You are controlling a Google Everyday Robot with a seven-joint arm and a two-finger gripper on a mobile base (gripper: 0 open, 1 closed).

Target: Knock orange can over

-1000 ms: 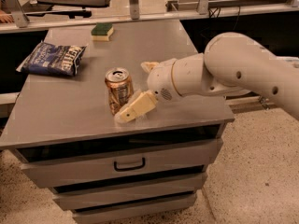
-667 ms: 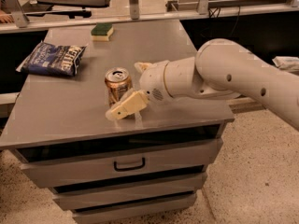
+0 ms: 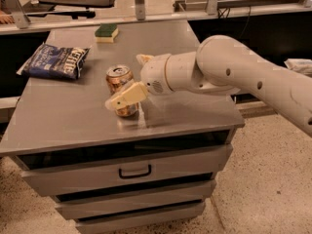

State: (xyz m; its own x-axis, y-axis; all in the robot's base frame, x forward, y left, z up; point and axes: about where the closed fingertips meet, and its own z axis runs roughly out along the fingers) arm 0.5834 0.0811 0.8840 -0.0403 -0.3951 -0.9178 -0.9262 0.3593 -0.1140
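The hand (image 3: 125,81), fingers (image 3: 127,95) spread apart, straddles the upright orange can (image 3: 118,76) on the grey cabinet (image 3: 73,118).

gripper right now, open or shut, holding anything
Gripper: open, holding nothing; its near finger crosses in front of the orange can.

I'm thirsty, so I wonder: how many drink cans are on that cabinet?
1. The orange can stands upright on the cabinet, the gripper at it, one finger crossing its front. The arm could hide another.
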